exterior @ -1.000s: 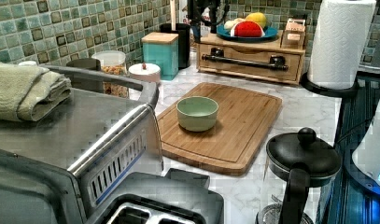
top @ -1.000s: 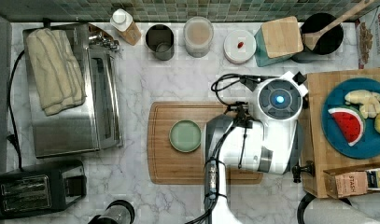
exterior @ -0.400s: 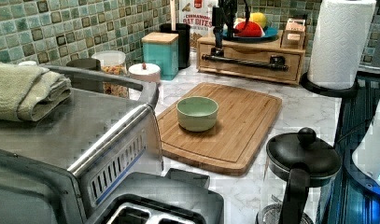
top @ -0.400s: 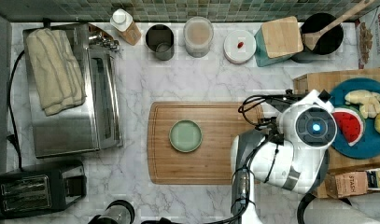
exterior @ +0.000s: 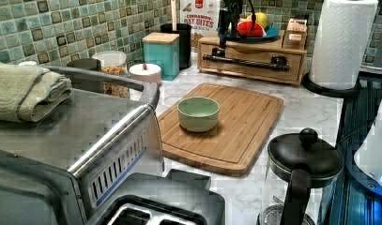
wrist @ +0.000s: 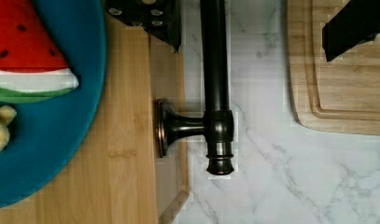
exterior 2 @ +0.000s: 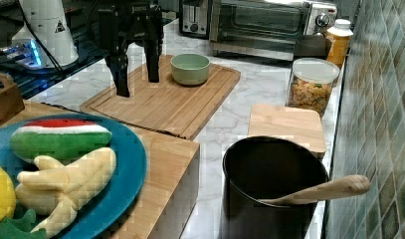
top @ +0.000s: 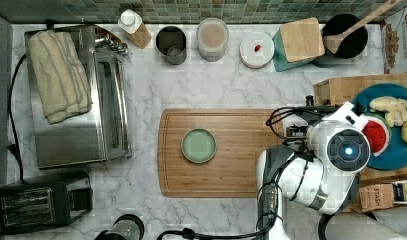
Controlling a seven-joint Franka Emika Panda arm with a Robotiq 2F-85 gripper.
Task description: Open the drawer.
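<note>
Gripper (exterior 2: 136, 74) hanging spread wide at upper left of the right view, gripping nothing, fingers straddling the black bar handle (wrist: 216, 84) in the wrist view. Drawer (exterior: 252, 61) shut, top centre-right of the left view, just behind the cutting board (exterior: 231, 123), under the blue fruit plate (exterior: 268, 33).

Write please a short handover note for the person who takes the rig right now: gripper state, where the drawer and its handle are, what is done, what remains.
Gripper: open, holding nothing, fingers pointing down above the black bar handle; in the wrist view one finger sits on each side of the bar.
Drawer: front of the wooden box under the blue fruit plate, beside the cutting board that carries the green bowl.
Done: gripper brought over the handle. The drawer looks closed.
Left: lower onto the bar, close on it, pull the drawer out toward the cutting board.
</note>
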